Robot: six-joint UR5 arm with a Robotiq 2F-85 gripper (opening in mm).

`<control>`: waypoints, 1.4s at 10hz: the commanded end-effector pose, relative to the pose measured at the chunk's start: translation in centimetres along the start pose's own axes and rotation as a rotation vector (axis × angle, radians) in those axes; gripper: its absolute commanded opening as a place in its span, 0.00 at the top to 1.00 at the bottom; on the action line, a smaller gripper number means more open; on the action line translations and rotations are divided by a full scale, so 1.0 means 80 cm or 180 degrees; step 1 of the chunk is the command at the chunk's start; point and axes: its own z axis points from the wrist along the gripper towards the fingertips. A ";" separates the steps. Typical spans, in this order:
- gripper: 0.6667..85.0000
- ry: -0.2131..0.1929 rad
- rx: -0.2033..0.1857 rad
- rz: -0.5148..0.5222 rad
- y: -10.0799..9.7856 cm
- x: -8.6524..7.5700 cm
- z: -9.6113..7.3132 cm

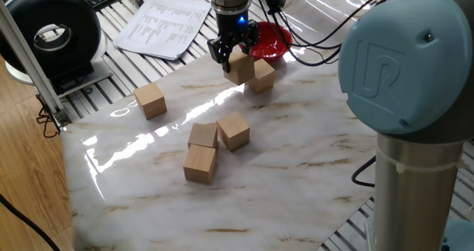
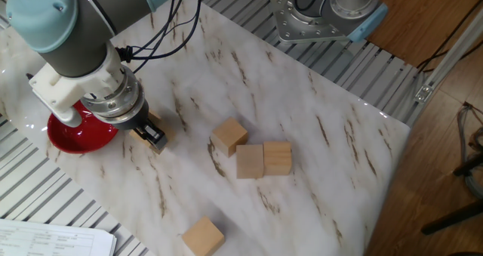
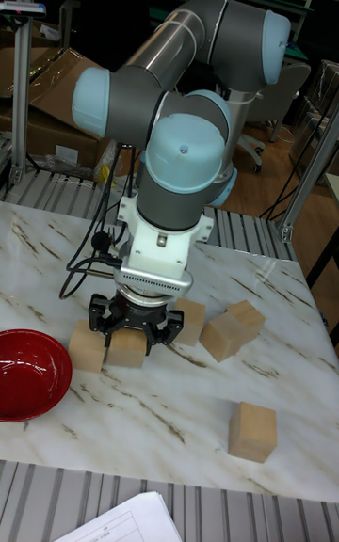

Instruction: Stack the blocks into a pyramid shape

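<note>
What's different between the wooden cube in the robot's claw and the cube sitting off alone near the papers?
The gripped block sits between the fingers of the gripper; the lone block has nothing touching it. The gripped block is right beside another block near the red bowl; the lone block stands apart from all the others. The arm hides part of the gripped block; the lone block shows fully. Both are plain light-tan wooden cubes that look the same size.
</note>
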 end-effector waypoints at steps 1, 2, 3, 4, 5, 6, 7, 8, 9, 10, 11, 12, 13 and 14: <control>0.65 -0.0011 -0.0075 -0.0001 0.000 0.000 0.004; 0.65 -0.0015 -0.0080 -0.0006 0.001 -0.001 0.004; 0.65 -0.0030 -0.0081 -0.0001 0.003 -0.002 0.006; 0.65 -0.0035 -0.0081 0.0008 0.005 -0.003 0.007; 0.65 -0.0039 -0.0086 0.0008 0.006 -0.005 0.008; 0.65 -0.0039 -0.0086 0.0008 0.006 -0.006 0.009; 0.65 -0.0045 -0.0082 -0.0001 0.006 -0.006 0.009; 0.65 -0.0045 -0.0077 -0.0006 0.005 -0.006 0.010; 0.65 -0.0050 -0.0077 -0.0006 0.003 -0.006 0.011; 0.65 -0.0064 -0.0092 -0.0012 0.002 -0.007 0.012; 0.65 -0.0068 -0.0102 -0.0013 0.002 -0.007 0.012; 0.65 -0.0068 -0.0102 -0.0013 0.002 -0.007 0.012; 0.65 -0.0072 -0.0112 -0.0015 0.002 -0.008 0.013; 0.65 -0.0072 -0.0112 -0.0015 0.001 -0.008 0.014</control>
